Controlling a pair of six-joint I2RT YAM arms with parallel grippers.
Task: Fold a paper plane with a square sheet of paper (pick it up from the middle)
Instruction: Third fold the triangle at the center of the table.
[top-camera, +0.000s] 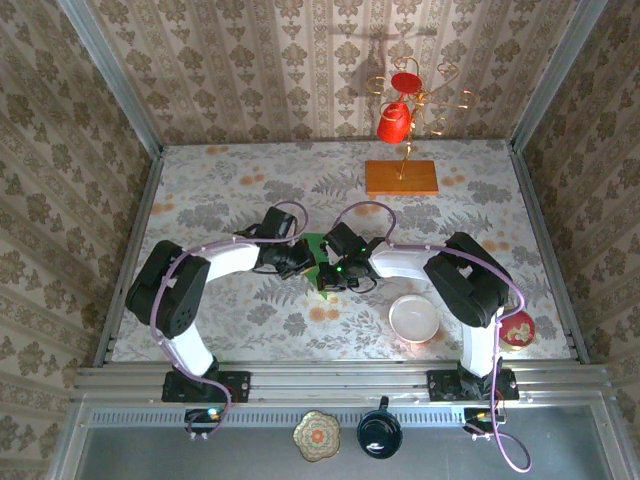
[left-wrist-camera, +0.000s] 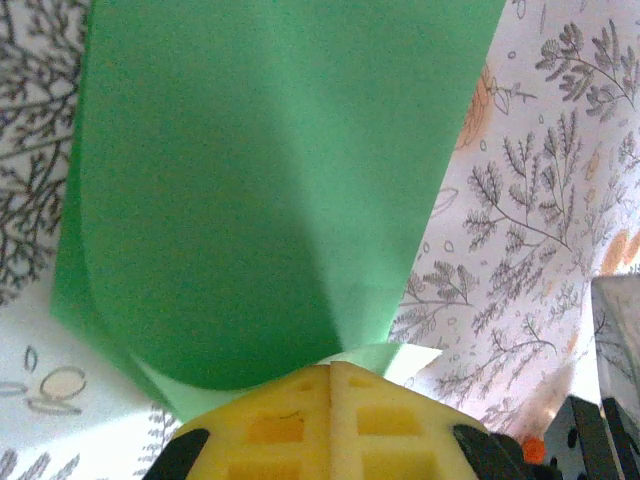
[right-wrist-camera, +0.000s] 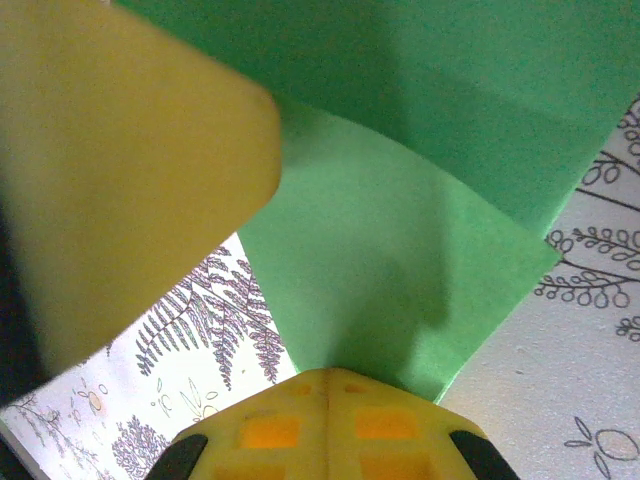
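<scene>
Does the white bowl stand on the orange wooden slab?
No, the white bowl stands on the table close to its near edge, well apart from the orange wooden slab at the far side.

centre crowded by left arm (top-camera: 215, 265), right arm (top-camera: 420, 262), green folded paper (top-camera: 316, 243), far side blocked by orange rectangular wooden slab (top-camera: 401, 178), near right by round white bowl (top-camera: 414, 319), floral tabletop (top-camera: 200, 205) open at left
</scene>
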